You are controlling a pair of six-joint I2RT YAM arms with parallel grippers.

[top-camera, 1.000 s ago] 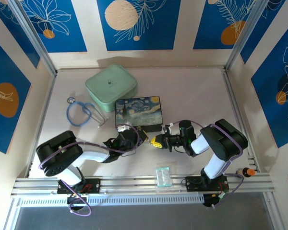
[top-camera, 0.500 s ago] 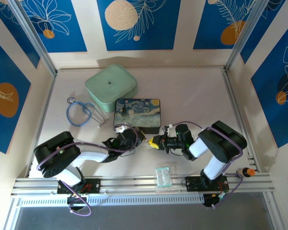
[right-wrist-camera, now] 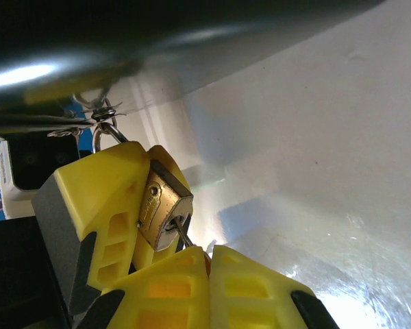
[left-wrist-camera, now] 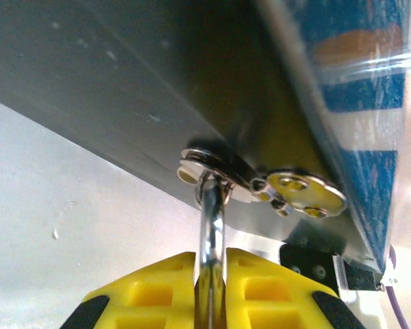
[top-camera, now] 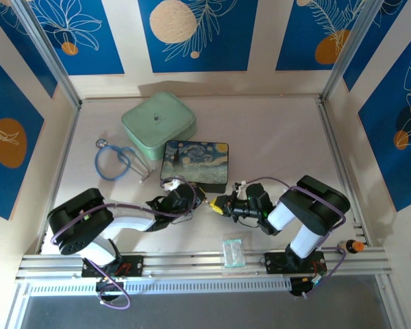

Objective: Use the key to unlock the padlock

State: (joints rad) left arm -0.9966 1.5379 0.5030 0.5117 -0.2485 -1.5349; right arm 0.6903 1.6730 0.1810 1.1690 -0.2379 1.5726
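Observation:
In the right wrist view the small brass padlock [right-wrist-camera: 163,209] is pinched between the yellow fingers [right-wrist-camera: 99,199] of my left gripper. The thin silver key [right-wrist-camera: 183,235] sticks into its keyhole. My right gripper [right-wrist-camera: 209,255] is shut on the key's hidden head. In the left wrist view my left gripper [left-wrist-camera: 210,259] is shut on the padlock's silver shackle [left-wrist-camera: 211,216], which hooks through the metal clasp [left-wrist-camera: 222,173] of the painted box [top-camera: 196,163]. From above, both grippers meet tip to tip just in front of the box, left [top-camera: 200,199], right [top-camera: 217,204].
A mint-green case [top-camera: 158,121] stands behind the painted box. A blue stethoscope [top-camera: 115,161] lies at the left. A clear plastic packet [top-camera: 233,251] rests on the front rail between the arm bases.
My right gripper has crept left along with the left gripper. The painted box and left gripper have shifted slightly left.

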